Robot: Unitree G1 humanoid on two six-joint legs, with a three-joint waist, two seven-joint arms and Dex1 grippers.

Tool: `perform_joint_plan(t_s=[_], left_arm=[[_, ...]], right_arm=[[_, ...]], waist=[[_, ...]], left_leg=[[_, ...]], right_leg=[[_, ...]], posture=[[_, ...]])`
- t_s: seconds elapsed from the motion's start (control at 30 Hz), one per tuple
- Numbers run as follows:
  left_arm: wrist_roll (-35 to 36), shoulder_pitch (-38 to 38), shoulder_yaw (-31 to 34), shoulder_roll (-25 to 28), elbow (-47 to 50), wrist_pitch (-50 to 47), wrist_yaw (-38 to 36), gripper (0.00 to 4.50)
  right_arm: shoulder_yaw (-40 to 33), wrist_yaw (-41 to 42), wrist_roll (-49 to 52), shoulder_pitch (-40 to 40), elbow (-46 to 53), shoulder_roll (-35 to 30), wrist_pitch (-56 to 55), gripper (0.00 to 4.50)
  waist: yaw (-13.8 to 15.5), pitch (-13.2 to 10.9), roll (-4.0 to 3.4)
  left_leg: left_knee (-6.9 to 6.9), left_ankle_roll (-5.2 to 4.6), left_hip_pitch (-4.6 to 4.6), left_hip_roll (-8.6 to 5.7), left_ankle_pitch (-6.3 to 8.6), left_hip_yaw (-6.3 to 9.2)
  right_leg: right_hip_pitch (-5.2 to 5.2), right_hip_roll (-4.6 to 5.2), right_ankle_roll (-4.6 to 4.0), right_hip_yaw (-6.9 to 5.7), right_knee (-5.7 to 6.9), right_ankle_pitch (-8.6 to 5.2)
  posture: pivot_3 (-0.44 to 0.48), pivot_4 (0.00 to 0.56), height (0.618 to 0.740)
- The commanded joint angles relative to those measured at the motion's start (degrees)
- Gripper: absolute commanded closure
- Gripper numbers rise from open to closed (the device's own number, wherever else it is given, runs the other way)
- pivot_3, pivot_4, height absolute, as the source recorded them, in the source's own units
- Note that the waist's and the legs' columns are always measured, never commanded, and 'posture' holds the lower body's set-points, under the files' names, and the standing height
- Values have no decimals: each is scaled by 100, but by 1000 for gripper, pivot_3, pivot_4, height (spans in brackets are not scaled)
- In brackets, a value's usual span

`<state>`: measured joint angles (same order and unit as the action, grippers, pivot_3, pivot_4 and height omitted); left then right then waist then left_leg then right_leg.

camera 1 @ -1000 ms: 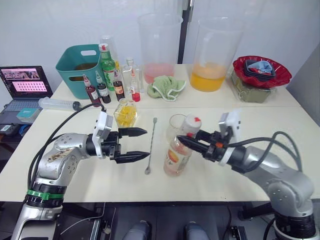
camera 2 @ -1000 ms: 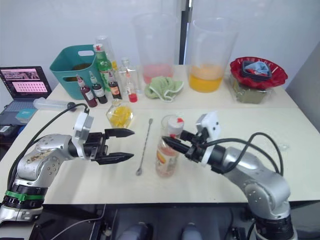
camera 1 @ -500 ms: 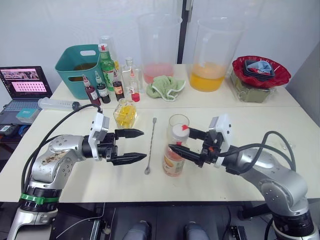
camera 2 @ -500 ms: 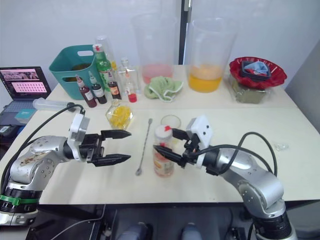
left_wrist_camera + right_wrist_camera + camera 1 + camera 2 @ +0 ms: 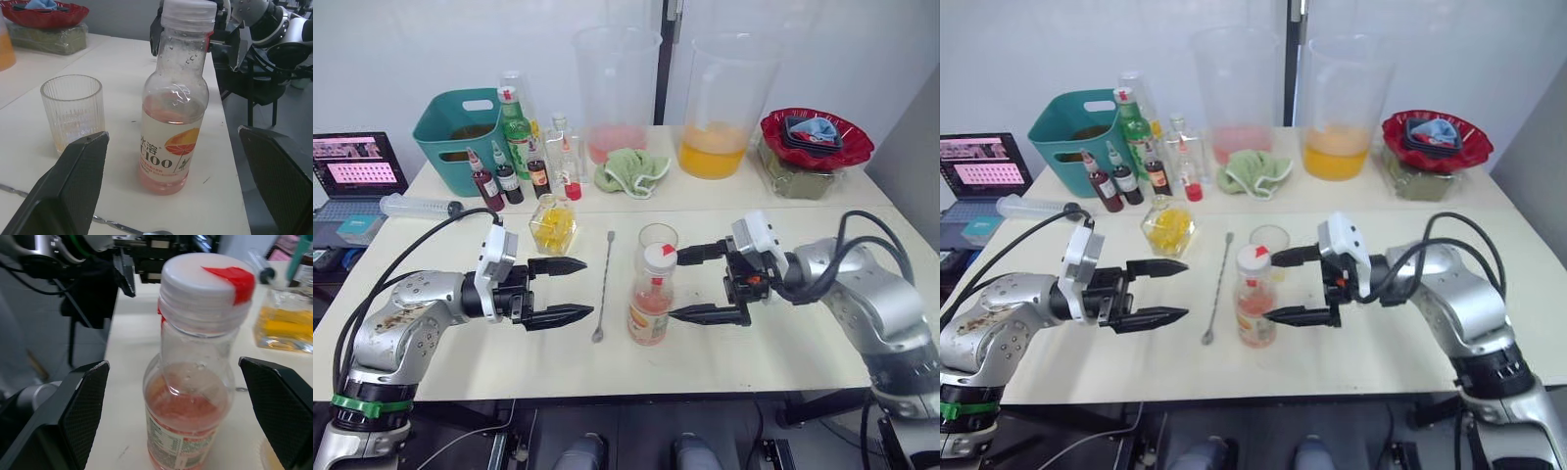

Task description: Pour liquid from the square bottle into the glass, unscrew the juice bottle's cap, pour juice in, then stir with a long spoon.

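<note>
White tabletop (image 5: 783, 343) carries the juice bottle (image 5: 650, 305) upright near its front edge, cap (image 5: 660, 256) on. Its label reads "C100" under Chinese characters, the first cut off by the bottle's curve. Just behind stands the glass (image 5: 658, 238); the long spoon (image 5: 604, 283) lies to its left, the square bottle (image 5: 554, 223) beyond. Left gripper (image 5: 558, 291) and right gripper (image 5: 701, 285) flank the bottle, fingers spread wide, touching nothing.

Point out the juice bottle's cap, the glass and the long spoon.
juice bottle's cap (image 5: 660, 256): left eye view, on its whitish top.
glass (image 5: 72, 108): left wrist view, on its ribbed side wall.
long spoon (image 5: 604, 286): left eye view, midway along its thin stem.
</note>
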<state>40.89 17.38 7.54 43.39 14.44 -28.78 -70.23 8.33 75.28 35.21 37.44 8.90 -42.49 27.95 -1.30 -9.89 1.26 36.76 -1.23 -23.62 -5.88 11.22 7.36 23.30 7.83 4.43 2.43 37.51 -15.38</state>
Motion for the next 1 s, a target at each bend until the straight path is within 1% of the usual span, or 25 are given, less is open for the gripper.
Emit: perform_joint_plan(t_s=[0.03, 0.1, 0.17, 0.37, 0.47, 0.57, 0.67, 0.7, 0.73, 0.8, 0.93, 1.0], left_arm=[[193, -188, 335, 178, 427, -48, 73, 0], [260, -407, 469, 263, 620, -121, 143, 0], [311, -541, 552, 319, 738, -155, 208, 0], [497, -871, 842, 449, 1067, -323, 397, 0], [652, -937, 912, 475, 1218, -449, 505, 0], [713, -1005, 912, 509, 1296, -509, 526, 0], [629, -967, 842, 517, 1251, -431, 545, 0], [645, -863, 806, 503, 1188, -420, 541, 0], [654, -767, 761, 496, 1131, -411, 523, 0], [655, -652, 673, 482, 1082, -405, 493, 0], [547, -360, 312, 371, 813, -302, 265, 0], [489, -242, 163, 321, 649, -231, 138, 0]], right_arm=[[43, 531, -139, 401, -598, 135, -293, 21], [130, 791, -285, 646, -1136, 333, -498, 21], [190, 1015, -395, 789, -1449, 456, -656, 21], [233, 1643, -448, 1126, -2035, 926, -943, 21], [316, 1717, -412, 1152, -2149, 1015, -1013, 833], [276, 1722, -349, 1124, -2128, 1027, -985, 1915], [212, 1713, -334, 879, -1773, 966, -1008, 2896], [150, 1624, -290, 761, -1549, 932, -951, 3134], [73, 1516, -242, 667, -1345, 900, -880, 3238], [-70, 1362, -181, 546, -1085, 853, -760, 3240], [-541, 556, 129, 112, -45, 645, -212, 3241], [-786, 22, 345, -115, 456, 614, 145, 3241]], waist=[[14, 0, 0], [22, 0, 0], [30, 0, 0], [37, -1, 0], [48, -1, 0], [46, -1, -1], [46, -1, -1], [63, -1, -1], [78, -1, -1], [76, -1, -1], [66, -1, -1], [62, -1, -1]], left_leg=[[0, 1, 0, 1, 1, 0], [0, 4, 0, 2, 2, 1], [0, 6, 1, 3, 4, 1], [-1, 11, -1, 4, 7, 1], [0, 21, -1, 13, 12, 2], [0, 25, -1, 17, 15, 2], [0, 32, -1, 29, 18, 1], [0, 35, -1, 33, 20, 1], [0, 38, -2, 36, 21, 1], [0, 41, -10, 37, 22, 1], [0, 43, -19, 38, 22, -5], [0, 45, -23, 38, 21, -7]], right_leg=[[1, -1, -1, 0, 0, 0], [3, -1, -2, 0, 0, 1], [5, -2, -5, 0, 0, 3], [11, -3, -9, 1, 3, 5], [13, -13, -14, 1, 4, 8], [15, -18, -18, 2, 4, 11], [20, -31, -24, 2, 4, 14], [23, -34, -26, 2, 5, 15], [26, -37, -27, 0, 7, 15], [33, -38, -27, -2, 9, 15], [51, -38, -31, 1, 15, 18], [62, -38, -34, 2, 19, 20]], posture=[[0, 150, 740], [0, 150, 740], [0, 150, 740], [0, 150, 740], [0, 150, 740], [0, 150, 740], [0, 150, 740], [0, 150, 740], [0, 150, 740], [0, 150, 740], [0, 150, 740], [0, 150, 740]])
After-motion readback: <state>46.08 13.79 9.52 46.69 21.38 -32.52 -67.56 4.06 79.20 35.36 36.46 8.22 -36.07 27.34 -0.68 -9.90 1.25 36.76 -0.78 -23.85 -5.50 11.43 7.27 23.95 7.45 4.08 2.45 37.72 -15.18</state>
